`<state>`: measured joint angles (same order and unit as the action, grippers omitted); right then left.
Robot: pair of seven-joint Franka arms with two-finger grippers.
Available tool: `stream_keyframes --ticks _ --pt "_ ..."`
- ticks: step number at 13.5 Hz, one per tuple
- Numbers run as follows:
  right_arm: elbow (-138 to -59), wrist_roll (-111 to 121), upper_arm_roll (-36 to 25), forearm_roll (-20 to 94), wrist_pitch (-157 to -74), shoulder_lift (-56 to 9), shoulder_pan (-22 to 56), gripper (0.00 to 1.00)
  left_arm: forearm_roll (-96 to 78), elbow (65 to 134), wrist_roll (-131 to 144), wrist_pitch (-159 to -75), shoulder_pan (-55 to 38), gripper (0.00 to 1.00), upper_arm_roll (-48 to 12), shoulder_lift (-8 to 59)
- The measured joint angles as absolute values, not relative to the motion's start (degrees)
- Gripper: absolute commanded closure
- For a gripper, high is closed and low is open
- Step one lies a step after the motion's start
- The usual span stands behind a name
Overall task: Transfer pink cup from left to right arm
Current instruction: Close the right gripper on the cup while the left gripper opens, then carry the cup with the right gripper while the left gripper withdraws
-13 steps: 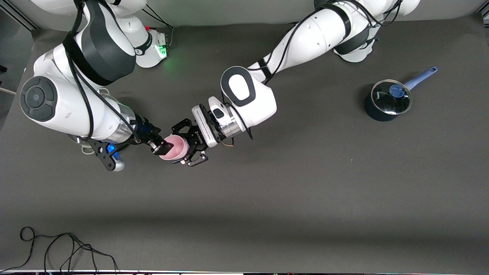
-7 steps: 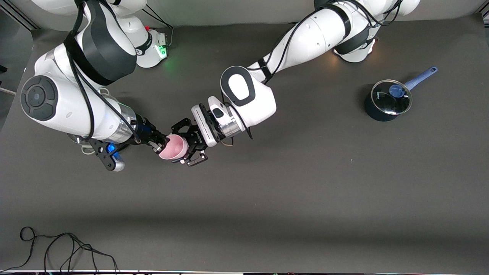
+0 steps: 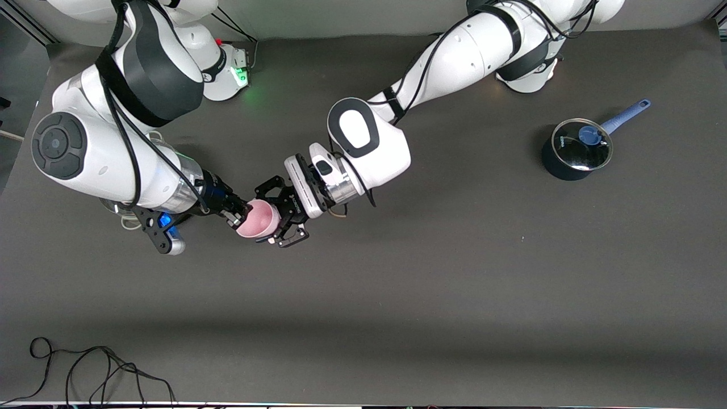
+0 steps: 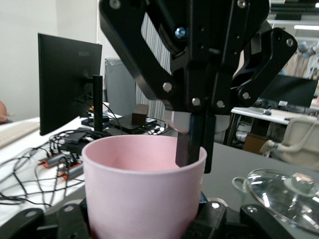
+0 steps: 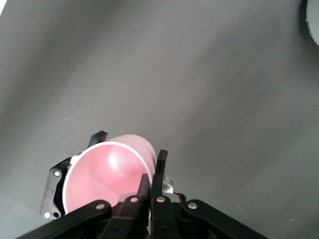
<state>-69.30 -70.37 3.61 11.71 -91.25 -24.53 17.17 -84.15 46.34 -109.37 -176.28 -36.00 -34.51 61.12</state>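
The small pale-pink tapered plastic cup (image 3: 257, 220) hangs in the air between both grippers, over the table's right-arm end; the left gripper (image 3: 276, 212) clasps its body (fingers spread around it); the right gripper (image 3: 237, 216), at the cup's nine o'clock in the front view, pinches its rim.

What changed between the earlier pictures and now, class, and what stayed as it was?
The right gripper closed on the rim of the pink cup, one finger inside the cup and one outside. The left gripper kept its hold on the cup's body, over the table. The lidded pot did not move.
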Motion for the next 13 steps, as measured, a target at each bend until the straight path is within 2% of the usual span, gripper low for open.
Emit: stream_keyframes --ticks 6,9,11,13 --pt "-68.55 -70.37 3.53 7.59 -94.18 -24.82 17.25 1.0 -79.56 46.11 -109.33 -175.68 -36.33 0.0 -30.31 59.98" --pt "-68.08 -67.53 3.24 1.92 -95.28 -25.02 16.95 1.0 -71.37 47.19 -108.87 -170.97 -34.64 0.0 -25.56 58.3" --pt "-68.1 -60.8 2.6 -0.24 -95.82 -25.33 15.63 1.0 -64.67 50.48 -106.12 -162.27 -31.57 0.0 -21.47 56.23" --pt "-68.07 -48.71 2.31 -1.2 -96.03 -25.38 11.23 1.0 -52.78 52.73 -96.73 -147.15 -29.75 0.0 -14.16 53.33"
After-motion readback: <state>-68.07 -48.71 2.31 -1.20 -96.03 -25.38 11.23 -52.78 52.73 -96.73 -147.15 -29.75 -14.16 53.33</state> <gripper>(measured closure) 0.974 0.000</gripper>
